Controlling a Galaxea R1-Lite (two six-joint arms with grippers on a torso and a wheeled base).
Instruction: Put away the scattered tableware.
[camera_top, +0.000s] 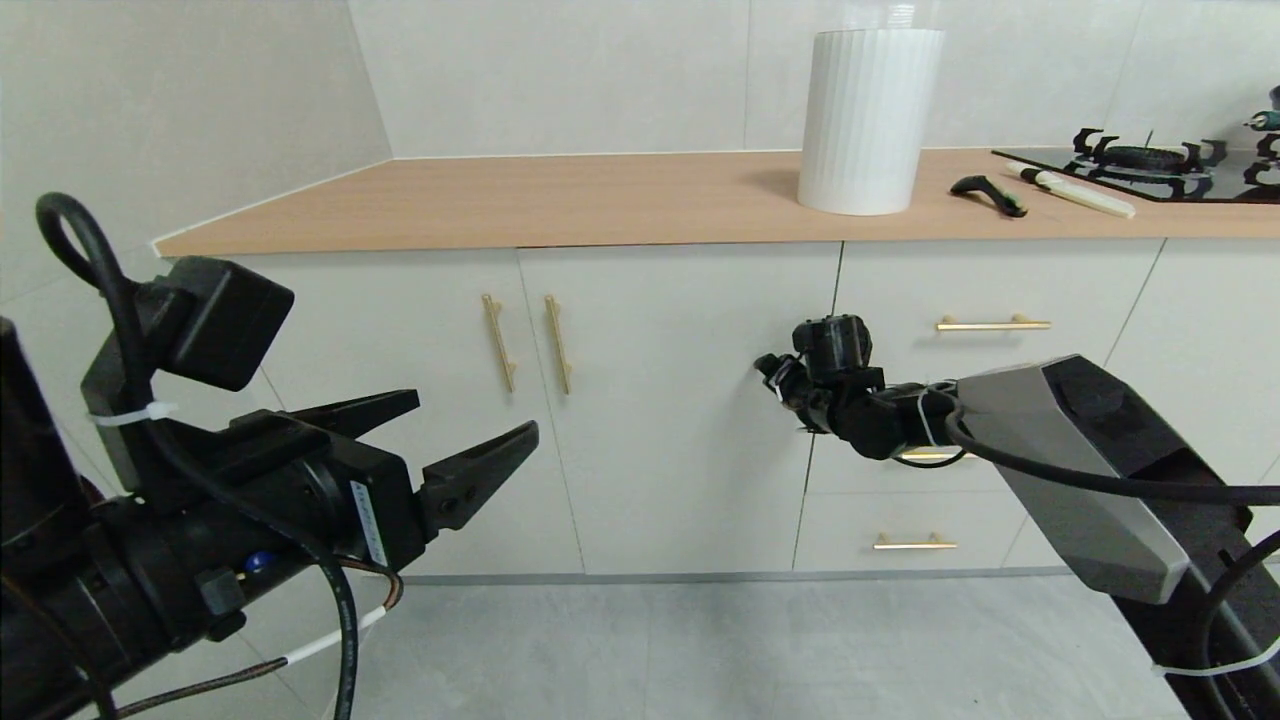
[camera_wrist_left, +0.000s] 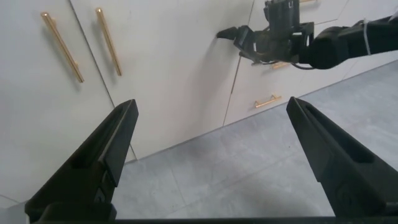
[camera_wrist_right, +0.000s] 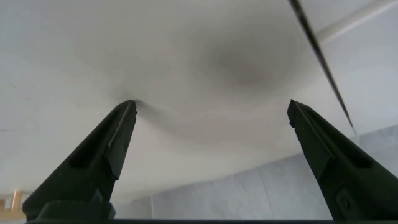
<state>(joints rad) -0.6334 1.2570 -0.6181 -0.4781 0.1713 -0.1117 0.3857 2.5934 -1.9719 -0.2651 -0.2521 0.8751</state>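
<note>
R gripper (camera_top: 778, 372) wide open, empty, tips close to cabinet door (camera_top: 680, 400); any fwd creep prob rams it. L gripper (camera_top: 475, 418) also open, empty. Peeler (camera_top: 988, 194) + knife (camera_top: 1070, 190) lie up on counter (camera_top: 500, 200), well above both.

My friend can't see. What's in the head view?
The left end effector and right end effector, both open, hang before white cabinet doors. On the counter sit a white ribbed jar, a black tool and a cream knife, beside a stove.
</note>
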